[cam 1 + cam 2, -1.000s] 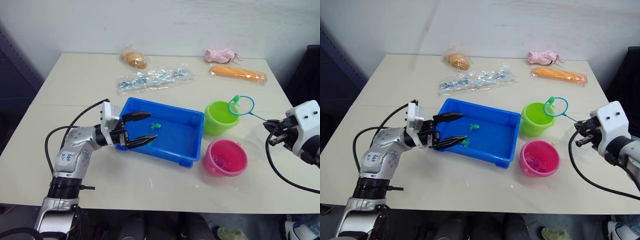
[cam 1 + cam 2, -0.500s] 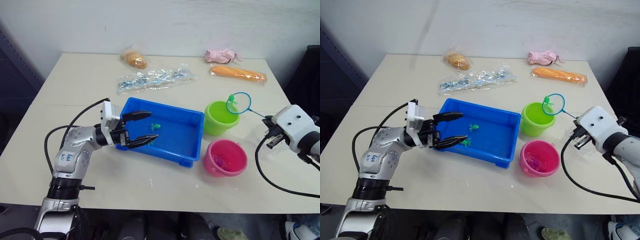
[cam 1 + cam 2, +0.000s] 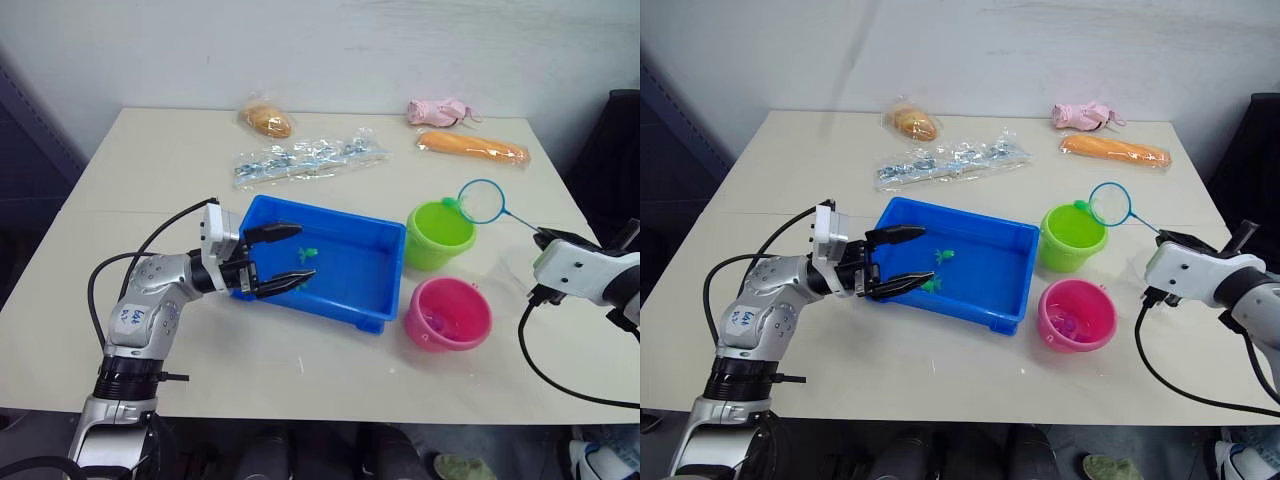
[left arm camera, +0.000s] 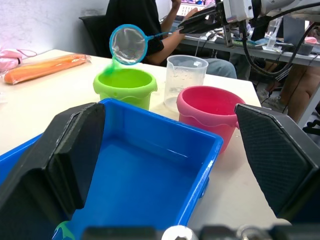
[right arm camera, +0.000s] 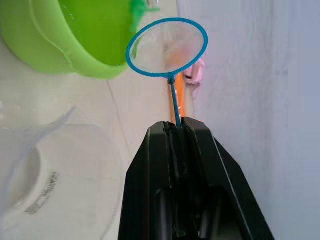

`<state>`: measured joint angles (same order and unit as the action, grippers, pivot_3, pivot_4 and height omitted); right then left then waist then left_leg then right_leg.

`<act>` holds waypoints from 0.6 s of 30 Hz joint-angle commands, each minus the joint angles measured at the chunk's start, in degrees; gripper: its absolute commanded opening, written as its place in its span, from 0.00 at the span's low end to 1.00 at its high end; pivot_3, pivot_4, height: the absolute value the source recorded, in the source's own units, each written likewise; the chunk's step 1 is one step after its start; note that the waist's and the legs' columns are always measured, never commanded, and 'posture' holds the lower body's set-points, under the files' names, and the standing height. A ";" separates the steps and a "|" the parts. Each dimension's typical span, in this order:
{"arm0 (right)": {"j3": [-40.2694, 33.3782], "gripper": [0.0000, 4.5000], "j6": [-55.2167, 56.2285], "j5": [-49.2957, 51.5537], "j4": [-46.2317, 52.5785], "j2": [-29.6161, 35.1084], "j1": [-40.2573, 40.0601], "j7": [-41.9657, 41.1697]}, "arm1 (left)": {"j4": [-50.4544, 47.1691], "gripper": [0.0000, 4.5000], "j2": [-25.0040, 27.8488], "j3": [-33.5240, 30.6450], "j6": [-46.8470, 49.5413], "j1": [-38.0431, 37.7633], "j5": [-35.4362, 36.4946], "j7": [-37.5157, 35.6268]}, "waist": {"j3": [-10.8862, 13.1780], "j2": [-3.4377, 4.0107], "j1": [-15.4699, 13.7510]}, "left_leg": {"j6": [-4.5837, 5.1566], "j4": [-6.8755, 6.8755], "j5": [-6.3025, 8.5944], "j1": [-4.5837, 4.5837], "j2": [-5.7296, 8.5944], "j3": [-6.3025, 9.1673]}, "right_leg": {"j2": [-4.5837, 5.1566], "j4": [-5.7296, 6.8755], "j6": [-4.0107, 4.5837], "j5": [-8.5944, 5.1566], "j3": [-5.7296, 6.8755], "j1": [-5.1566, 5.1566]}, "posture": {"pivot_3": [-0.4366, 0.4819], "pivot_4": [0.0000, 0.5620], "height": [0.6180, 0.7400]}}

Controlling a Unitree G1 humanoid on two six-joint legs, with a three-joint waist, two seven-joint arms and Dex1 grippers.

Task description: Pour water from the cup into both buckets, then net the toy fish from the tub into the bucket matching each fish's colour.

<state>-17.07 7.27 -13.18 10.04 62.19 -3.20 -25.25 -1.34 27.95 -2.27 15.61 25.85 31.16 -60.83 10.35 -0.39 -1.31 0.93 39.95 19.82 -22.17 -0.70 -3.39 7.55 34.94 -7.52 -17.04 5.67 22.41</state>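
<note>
The right gripper (image 5: 176,131) is clamped on the thin blue handle of the net (image 3: 484,201), holding it out over the right side of the table (image 3: 150,160), with the hoop tipped up just past the far rim of the green bucket (image 3: 440,233). A small green fish (image 4: 111,67) hangs off the hoop's lower edge right above that bucket's mouth, so it looks like this one is on the point of dropping in, or has just slid out of the mesh; I can't say which.

The clear cup (image 4: 186,75) stands near the table's right edge, beside both buckets, and looks about empty, so I'd judge the pouring is over. The pink bucket (image 3: 449,314) sits nearer the front edge, next to the tub's right end, and there's something pink lying in the bottom of it, probably a fish already sorted.

Over on the left, the left gripper (image 3: 276,259) has its fingers spread wide and gripping nothing, reaching in over the left end of the blue tub (image 3: 345,300), which sits mid-table. Two green fish remain in it: one (image 3: 310,252) towards the middle and another (image 3: 303,275) close by the lower fingertip. So at least two more netting runs to the green bucket are left; I see no pink fish in the tub.
</note>
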 commanded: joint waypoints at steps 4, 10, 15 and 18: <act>-0.96 0.00 7.39 -4.89 -2.01 0.11 1.32 2.10 | -2.31 0.99 1.02 -1.60 -0.10 -1.09 0.90 0.07 | 0.00 0.00 -0.02 | 0.00 0.01 0.00 0.00 0.00 0.00 | 0.01 0.01 0.00 0.00 -0.02 0.00 | 0.48 0.27 1.00; -4.54 0.00 4.33 8.45 0.27 -5.58 4.51 -1.58 | -1.25 0.99 3.30 -5.32 -0.50 -2.17 1.76 0.19 | -0.01 0.03 0.08 | -0.02 0.02 -0.01 0.00 -0.04 0.01 | -0.02 0.03 0.00 0.00 -0.01 0.00 | 0.48 0.27 1.00; -1.87 0.00 -12.37 36.45 11.93 -8.30 6.86 -15.20 | 2.65 0.99 6.59 -12.43 -1.69 -3.61 2.76 0.16 | -0.01 0.08 0.28 | -0.03 0.01 -0.02 0.05 -0.11 0.11 | -0.06 0.07 0.01 0.00 -0.01 -0.01 | 0.48 0.27 1.00; 4.49 0.00 -21.48 41.29 17.59 -8.23 10.87 -17.33 | 4.52 0.99 9.92 -15.19 -3.54 -6.16 1.75 -1.69 | -0.01 0.08 0.61 | -0.03 0.01 -0.02 0.07 -0.12 0.46 | -0.05 0.11 0.02 -0.01 -0.04 0.01 | 0.48 0.27 1.00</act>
<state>-14.99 -9.17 24.15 23.57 53.56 5.70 -41.24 3.30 36.49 -14.91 13.81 20.75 32.75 -61.40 10.34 -0.31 -0.70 0.90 39.97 19.81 -22.10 -0.81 -2.91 7.50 35.06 -7.48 -17.06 5.63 22.42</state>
